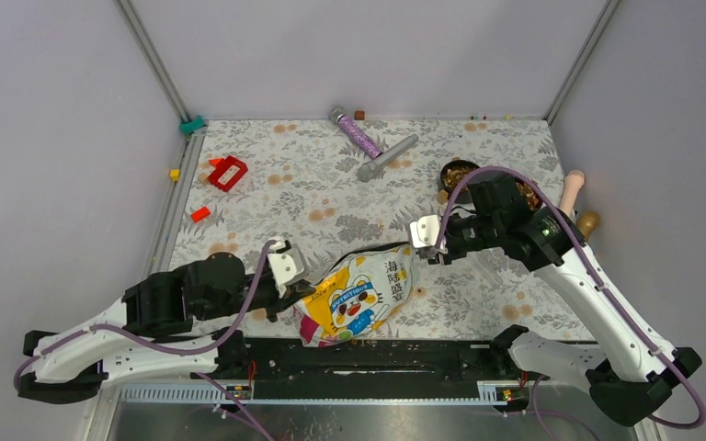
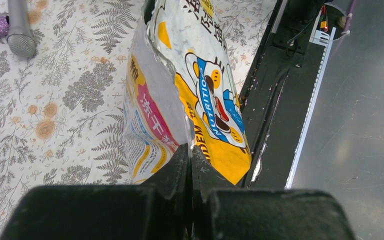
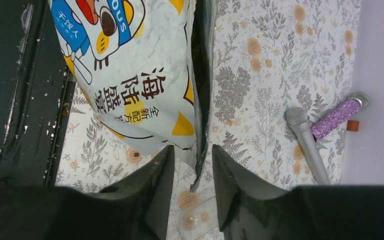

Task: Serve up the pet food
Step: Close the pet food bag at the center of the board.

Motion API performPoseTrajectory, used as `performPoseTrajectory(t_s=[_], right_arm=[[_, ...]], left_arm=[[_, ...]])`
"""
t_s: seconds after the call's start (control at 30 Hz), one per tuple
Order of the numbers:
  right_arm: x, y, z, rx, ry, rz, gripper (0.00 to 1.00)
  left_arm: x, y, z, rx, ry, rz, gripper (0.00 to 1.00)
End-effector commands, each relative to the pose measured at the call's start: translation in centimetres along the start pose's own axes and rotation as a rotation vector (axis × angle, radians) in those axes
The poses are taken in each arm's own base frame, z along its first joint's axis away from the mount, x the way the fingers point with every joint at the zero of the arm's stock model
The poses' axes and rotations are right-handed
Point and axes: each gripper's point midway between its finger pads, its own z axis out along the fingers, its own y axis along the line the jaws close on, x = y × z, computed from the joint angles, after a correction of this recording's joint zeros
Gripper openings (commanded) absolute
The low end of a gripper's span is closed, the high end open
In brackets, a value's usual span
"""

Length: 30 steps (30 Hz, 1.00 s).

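- Tabletop [image 1: 331, 184]: floral cover. Working items are toward the near edge and the far right corner.
- Bag [image 1: 360, 294]: glossy yellow-white, held up in the air over the middle of the near edge, stretched between the two claws. One end overhangs the black rail [image 1: 404, 354] there.
- Left claw [image 2: 190, 157]: pressed together, pinching a lower corner of the bag. Judgement: this anchors the bag so it can be tipped.
- Right claw [image 3: 192, 152]: fingers spread, straddling the bag's far edge without visibly clamping it. Placed to seize or let go; I cannot tell which.
- Bowl [image 1: 448, 171]: black, near the far right corner. It holds the pet food [image 1: 461, 173] as brown kibble, so a serving looks at least partly done.
- The right arm covers much of that area. More kibble shows past the arm, but its container is hidden.
- Bag contents are not visible, and how much remains is unknown.
- Grey microphone [image 1: 388, 157] and purple microphone [image 1: 357, 134]: crossed at the far edge, well apart from the bag.
- Red item [image 1: 228, 173]: far left; its shape is unclear.
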Motion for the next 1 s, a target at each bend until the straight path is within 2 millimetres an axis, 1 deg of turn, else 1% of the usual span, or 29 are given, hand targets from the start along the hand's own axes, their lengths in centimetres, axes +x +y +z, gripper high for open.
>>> performPoseTrajectory(t_s=[0.0,0.03,0.07,0.17,0.2,0.27,0.33,0.4,0.43,0.47,0.53,0.57,0.63,0.73,0.8,0.9,0.97], right_arm=[[0.1,0.1,-0.3,0.008,0.020,-0.018,0.30],[0.4,0.1,-0.4,0.004,0.039,-0.021,0.23],[0.9,0.3,-0.4,-0.009,0.064,-0.018,0.19],[1.2,0.3,-0.5,-0.020,0.085,-0.019,0.06],[1.3,0.3,-0.4,-0.021,0.087,-0.020,0.00],[1.5,0.0,-0.5,-0.009,0.104,-0.009,0.00],[1.9,-1.2,-0.9,0.052,0.147,0.035,0.00],[2.6,-2.0,-1.5,0.103,0.197,0.066,0.00],[2.9,-2.2,-1.8,0.119,0.211,0.075,0.00],[3.2,-2.4,-2.0,0.136,0.221,0.084,0.00],[3.6,-2.6,-2.5,0.156,0.240,0.094,0.00],[3.9,-2.7,-2.9,0.171,0.251,0.099,0.00],[4.4,-2.9,-3.5,0.198,0.269,0.109,0.00],[5.6,-3.8,-4.8,0.253,0.306,0.144,0.00],[6.3,-3.8,-5.1,0.267,0.340,0.152,0.00],[6.9,-3.6,-4.9,0.248,0.356,0.142,0.00],[7.2,-3.9,-4.7,0.245,0.367,0.152,0.00]], left_arm=[[-2.9,0.0,-1.7,0.006,-0.151,-0.010,0.00],[-2.9,0.2,-2.0,-0.008,-0.162,-0.013,0.00],[-2.9,0.3,-2.1,-0.011,-0.170,-0.013,0.00],[-2.9,0.3,-2.8,-0.008,-0.188,-0.012,0.00],[-2.8,0.4,-2.9,-0.010,-0.189,-0.011,0.00],[-2.5,0.7,-3.1,-0.030,-0.183,-0.016,0.00],[-1.8,0.8,-3.1,-0.038,-0.141,-0.021,0.00],[-0.3,0.4,-2.7,-0.014,-0.041,-0.018,0.00],[0.8,0.1,-2.5,0.002,0.029,-0.013,0.00],[2.4,-0.1,-2.4,0.006,0.121,-0.010,0.00],[3.4,0.2,-1.7,-0.018,0.184,-0.014,0.00],[3.4,0.0,-1.5,-0.003,0.197,-0.011,0.00],[3.6,-0.5,-1.8,0.029,0.220,-0.005,0.00],[3.2,-0.7,-2.4,0.046,0.188,-0.002,0.00],[2.9,-0.8,-3.3,0.053,0.142,0.000,0.00],[2.1,-0.9,-5.1,0.068,0.042,-0.007,0.00],[1.7,-0.8,-6.1,0.067,-0.018,-0.014,0.00]])
